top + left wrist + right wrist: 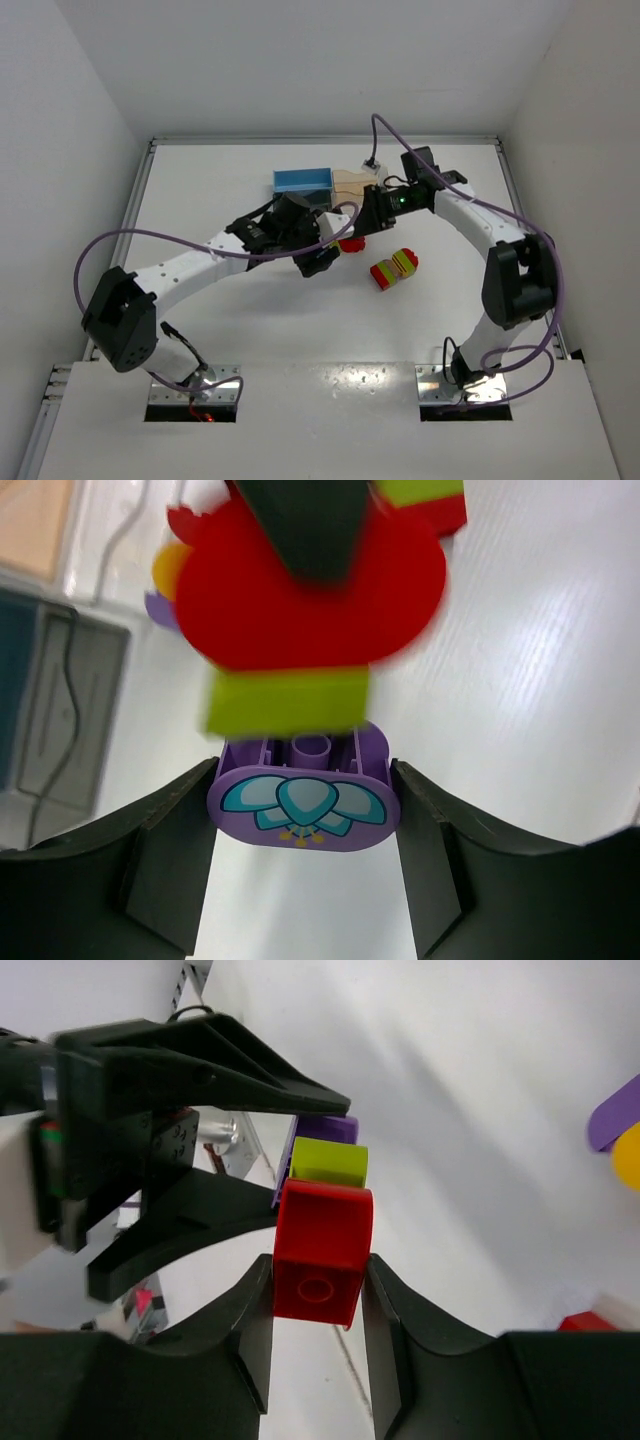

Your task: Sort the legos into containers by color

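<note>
A small clump of a purple brick (305, 795), a lime brick (288, 702) and a red brick (310, 590) hangs between both grippers above the table, in front of the containers. My left gripper (305, 815) is shut on the purple end, which bears a flower print. My right gripper (318, 1290) is shut on the red brick (320, 1250), with the lime brick (330, 1160) and the purple brick (325, 1128) beyond it. From above, the clump (350, 243) shows red between the left gripper (322, 252) and the right gripper (358, 232).
A second clump of red, lime and yellow (395, 268) lies on the table to the right. The blue bin (303, 180) and the peach bin (350, 182) stand at the back; the arms cover the other bins. A purple and yellow piece (622, 1130) shows at the right wrist view's edge.
</note>
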